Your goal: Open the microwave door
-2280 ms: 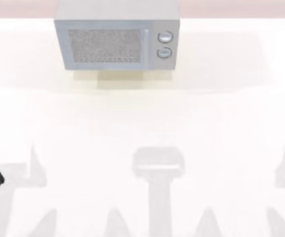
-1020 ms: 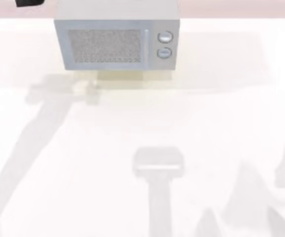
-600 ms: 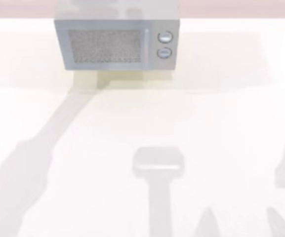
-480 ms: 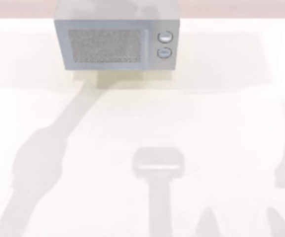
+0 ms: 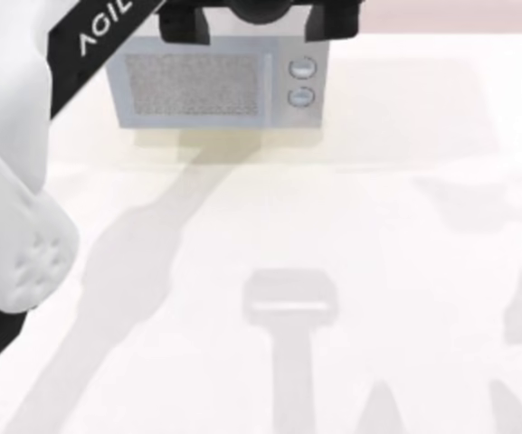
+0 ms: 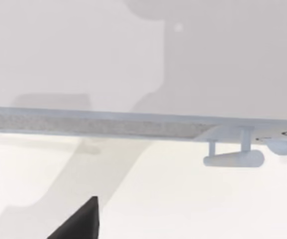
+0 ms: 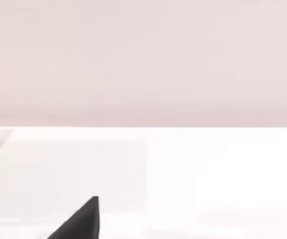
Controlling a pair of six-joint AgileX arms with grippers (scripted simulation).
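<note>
The microwave (image 5: 215, 81) stands at the table's back, left of centre. Its door (image 5: 193, 86) lies flush with the front, with the slim handle (image 5: 268, 86) beside the two knobs (image 5: 302, 81). My left arm reaches in from the left, and my left gripper (image 5: 259, 18) hangs over the microwave's top, its two black fingers (image 5: 184, 24) set wide apart and holding nothing. The left wrist view looks down on the microwave's top (image 6: 208, 64), the door's upper edge (image 6: 98, 127) and the handle (image 6: 233, 158). My right gripper (image 7: 86, 224) is outside the top view, parked over bare table.
The white table (image 5: 378, 226) stretches in front of the microwave, crossed by grey shadows. A pinkish wall (image 7: 143, 59) rises behind the table's back edge. My left arm's white body (image 5: 16, 181) fills the top view's left side.
My left arm has swung in from the left and now reaches over the microwave's top; before, only its shadow crossed the table. The door has not moved.
</note>
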